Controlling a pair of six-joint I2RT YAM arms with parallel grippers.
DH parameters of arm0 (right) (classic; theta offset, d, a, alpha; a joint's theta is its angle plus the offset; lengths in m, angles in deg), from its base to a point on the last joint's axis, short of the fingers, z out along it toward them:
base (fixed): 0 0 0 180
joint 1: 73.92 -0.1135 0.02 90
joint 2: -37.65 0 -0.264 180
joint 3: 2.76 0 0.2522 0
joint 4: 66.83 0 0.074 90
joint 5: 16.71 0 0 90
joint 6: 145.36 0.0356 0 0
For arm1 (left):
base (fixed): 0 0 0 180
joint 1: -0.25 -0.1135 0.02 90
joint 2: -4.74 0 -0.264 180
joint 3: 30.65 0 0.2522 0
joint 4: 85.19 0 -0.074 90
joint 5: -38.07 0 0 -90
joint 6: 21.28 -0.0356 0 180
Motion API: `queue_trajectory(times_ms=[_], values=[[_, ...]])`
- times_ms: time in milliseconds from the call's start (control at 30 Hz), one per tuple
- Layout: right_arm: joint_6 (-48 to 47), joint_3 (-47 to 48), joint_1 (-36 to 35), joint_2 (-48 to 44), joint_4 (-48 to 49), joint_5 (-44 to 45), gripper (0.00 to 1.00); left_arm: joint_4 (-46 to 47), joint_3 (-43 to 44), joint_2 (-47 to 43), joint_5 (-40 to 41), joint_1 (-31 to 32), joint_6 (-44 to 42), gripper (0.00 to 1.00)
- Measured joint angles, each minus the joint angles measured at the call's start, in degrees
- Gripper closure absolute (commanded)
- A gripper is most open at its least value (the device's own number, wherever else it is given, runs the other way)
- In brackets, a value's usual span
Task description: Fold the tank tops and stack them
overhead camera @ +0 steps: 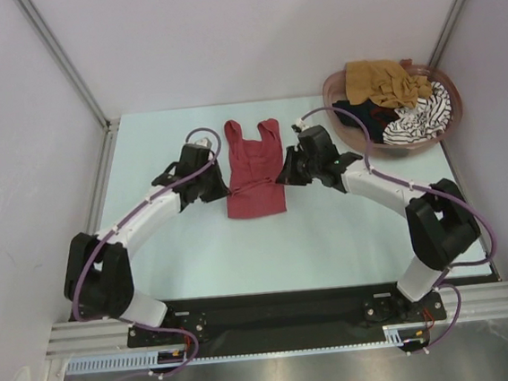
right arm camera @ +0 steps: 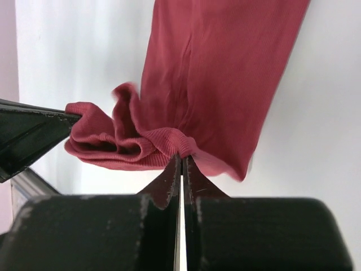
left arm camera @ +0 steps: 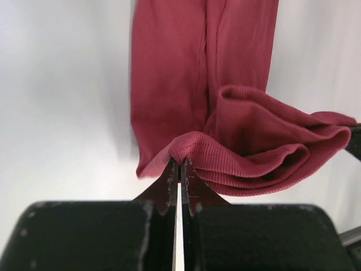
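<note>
Left gripper [left arm camera: 180, 165] and right gripper [right arm camera: 181, 156]: clamped tight on bunched side edges of red top [overhead camera: 254, 168], lying on table [overhead camera: 348, 235] between them. Soft, light, limp ribbed cloth; probably sags, so best held at edges.

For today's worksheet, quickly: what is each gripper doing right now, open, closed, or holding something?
Left gripper: closed, pinching the dark red tank top.
Right gripper: closed, pinching the same tank top.
</note>
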State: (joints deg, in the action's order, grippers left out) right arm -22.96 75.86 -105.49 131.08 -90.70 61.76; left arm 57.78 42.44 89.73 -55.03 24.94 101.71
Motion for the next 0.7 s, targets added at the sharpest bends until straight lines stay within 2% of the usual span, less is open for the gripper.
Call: queue_trajectory(times_ms=[367, 700], values=[[-2.49, 13.94, 4.15, 13.2, -2.27, -0.31, 1.0, -1.7, 16.55, 14.32, 1.53, -3.1, -1.55, 1.0], [-2.49, 18.23, 6.97, 20.44, -2.16, -1.55, 1.0, -1.55, 22.12, 23.76, 1.86, -5.42, -2.12, 1.0]])
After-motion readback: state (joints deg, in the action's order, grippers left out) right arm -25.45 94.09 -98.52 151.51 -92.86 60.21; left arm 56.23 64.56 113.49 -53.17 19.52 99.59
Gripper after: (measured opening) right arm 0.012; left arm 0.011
